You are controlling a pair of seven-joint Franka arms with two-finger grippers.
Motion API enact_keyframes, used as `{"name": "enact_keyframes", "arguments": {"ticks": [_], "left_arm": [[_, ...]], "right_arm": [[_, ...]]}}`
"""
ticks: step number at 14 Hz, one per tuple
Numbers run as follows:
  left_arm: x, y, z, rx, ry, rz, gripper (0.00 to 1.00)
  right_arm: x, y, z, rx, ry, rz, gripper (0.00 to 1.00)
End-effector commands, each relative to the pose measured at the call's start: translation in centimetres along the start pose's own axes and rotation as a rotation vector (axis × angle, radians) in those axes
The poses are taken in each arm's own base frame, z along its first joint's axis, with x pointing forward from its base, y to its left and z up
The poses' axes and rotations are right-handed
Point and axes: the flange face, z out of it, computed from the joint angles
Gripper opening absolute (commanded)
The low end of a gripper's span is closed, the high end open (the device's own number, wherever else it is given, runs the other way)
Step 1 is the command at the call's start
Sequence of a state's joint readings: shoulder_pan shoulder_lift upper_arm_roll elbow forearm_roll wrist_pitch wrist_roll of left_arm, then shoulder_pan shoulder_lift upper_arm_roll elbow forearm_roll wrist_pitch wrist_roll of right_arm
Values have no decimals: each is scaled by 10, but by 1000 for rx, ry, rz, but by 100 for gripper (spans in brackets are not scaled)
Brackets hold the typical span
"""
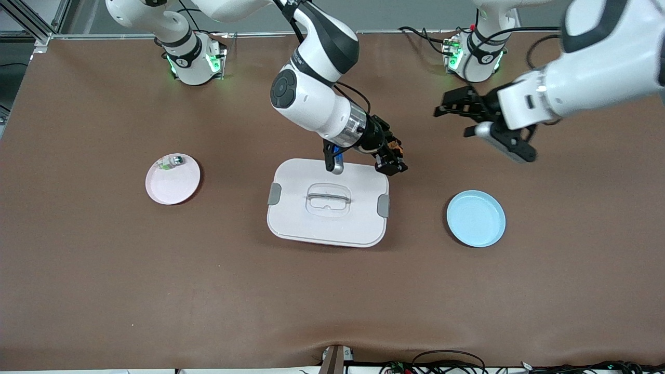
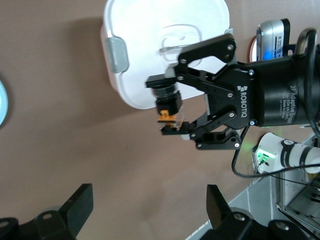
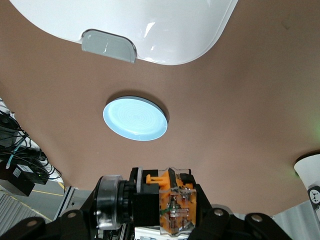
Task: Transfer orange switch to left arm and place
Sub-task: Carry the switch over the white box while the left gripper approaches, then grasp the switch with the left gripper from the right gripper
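Orange and black, clamped tight: the orange switch sits pinched between the fingers of the right gripper, up in the air over the corner of the box toward the left arm's end. Seen close in the right wrist view as orange-and-black body with a clear round end; seen from the left wrist too, gripped crosswise. White box lies flat mid-table, grey latches on both short sides, clear handle on the lid. Left gripper hangs in the air, fingers spread wide, holding nothing, over bare brown table between box and left arm's base. Light blue plate lies beside the box toward the left arm's end. Pink plate toward the right arm's end, carrying a small green-and-clear part at its rim.
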State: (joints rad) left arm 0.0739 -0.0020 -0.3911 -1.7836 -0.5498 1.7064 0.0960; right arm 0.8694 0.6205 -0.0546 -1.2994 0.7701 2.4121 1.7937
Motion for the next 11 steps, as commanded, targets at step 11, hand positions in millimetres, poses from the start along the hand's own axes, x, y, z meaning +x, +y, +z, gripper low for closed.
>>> {"name": "enact_keyframes", "arguments": {"ticks": [11], "left_arm": [[-9,-22,78,-194,271,-48,81]], "right_arm": [[-12,0,-1,0,-23,14,20]]}}
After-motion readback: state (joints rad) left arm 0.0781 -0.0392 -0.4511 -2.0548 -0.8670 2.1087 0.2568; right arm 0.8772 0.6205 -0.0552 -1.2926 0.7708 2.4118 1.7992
